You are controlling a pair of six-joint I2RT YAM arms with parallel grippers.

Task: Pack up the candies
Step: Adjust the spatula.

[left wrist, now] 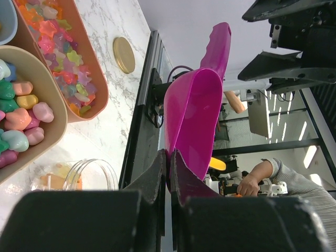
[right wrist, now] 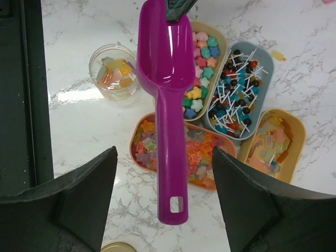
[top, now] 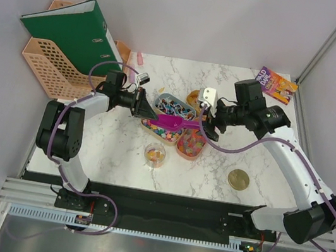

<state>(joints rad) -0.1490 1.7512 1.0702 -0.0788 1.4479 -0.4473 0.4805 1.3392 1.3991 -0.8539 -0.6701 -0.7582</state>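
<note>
A magenta scoop (top: 171,123) hangs empty over the candy trays. My left gripper (top: 149,114) is shut on the rim of its bowl, seen close in the left wrist view (left wrist: 169,157). My right gripper (right wrist: 164,210) is open, its fingers (right wrist: 79,194) standing apart on either side of the scoop's handle (right wrist: 172,173) without touching it. Below lie star candies (right wrist: 199,157) in an orange tray, pastel candies (right wrist: 202,79) in a tan tray, lollipops (right wrist: 236,89) in a grey-blue tray and pale candies (right wrist: 273,142) in another tan tray. A small clear jar (right wrist: 113,71) holds a few candies.
A round gold lid (top: 238,179) lies at the front right, the jar (top: 154,154) just in front of the trays. An orange file rack (top: 56,67) with a green binder (top: 75,28) stands at the back left, a book (top: 277,84) at the back right.
</note>
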